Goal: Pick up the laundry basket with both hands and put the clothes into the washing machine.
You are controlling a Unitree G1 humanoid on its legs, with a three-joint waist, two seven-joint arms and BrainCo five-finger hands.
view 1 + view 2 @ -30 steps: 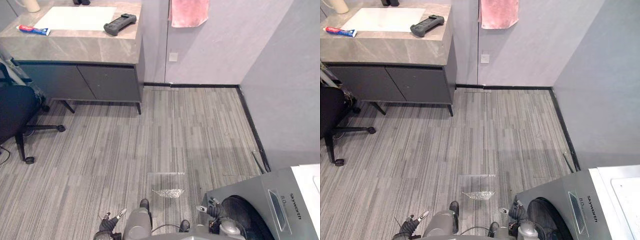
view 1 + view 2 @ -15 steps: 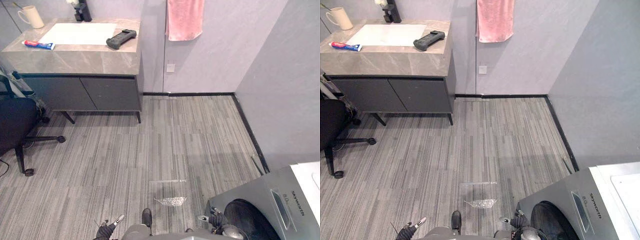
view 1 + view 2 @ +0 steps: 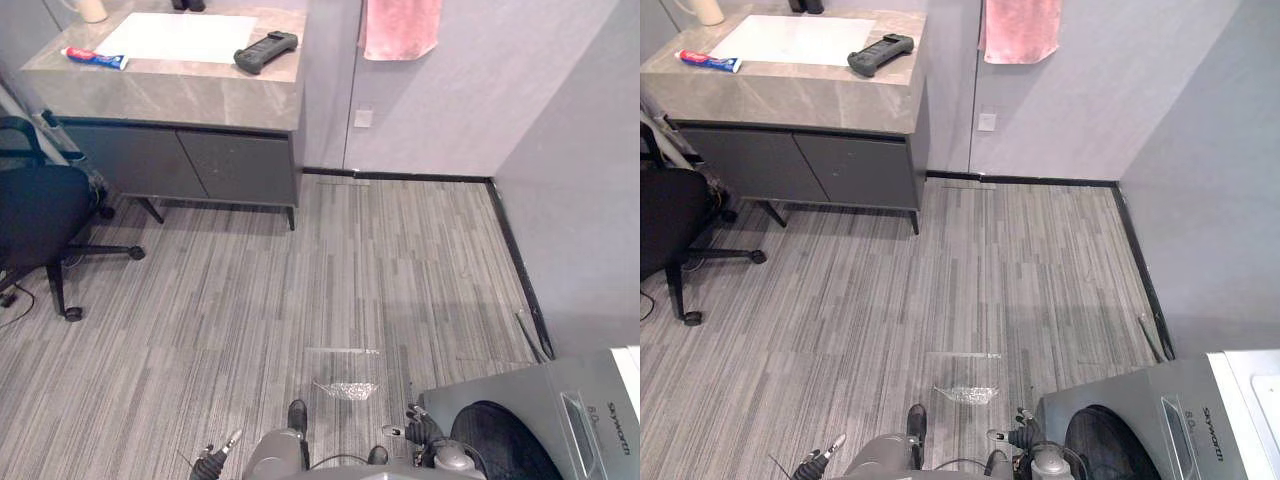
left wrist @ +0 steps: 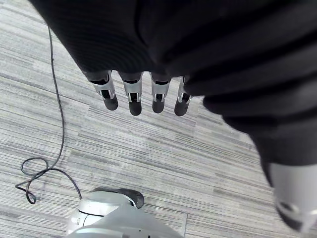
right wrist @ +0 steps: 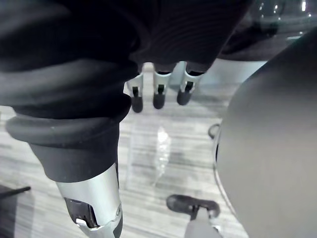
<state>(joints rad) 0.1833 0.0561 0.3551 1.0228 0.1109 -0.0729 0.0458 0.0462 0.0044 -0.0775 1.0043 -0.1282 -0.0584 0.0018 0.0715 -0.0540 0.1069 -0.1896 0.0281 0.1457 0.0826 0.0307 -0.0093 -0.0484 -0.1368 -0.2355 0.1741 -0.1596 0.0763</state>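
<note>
A grey stone counter [image 3: 180, 95] over dark cabinets fills the upper left, carrying a white basin [image 3: 180, 37], a toothpaste tube [image 3: 95, 58] and a black handheld device [image 3: 266, 52]. A pink towel [image 3: 400, 28] hangs top centre. A black office chair [image 3: 40, 215] stands at the left edge. A crumpled clear wrapper [image 3: 348, 388] lies on the floor, lower centre.

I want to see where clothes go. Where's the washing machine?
The washing machine is at the lower right of the eye views, by the grey wall, its dark round door beside the right hand.

Bathroom: vanity [image 3: 180, 95], towel [image 3: 400, 25], washing machine [image 3: 575, 415]
</note>
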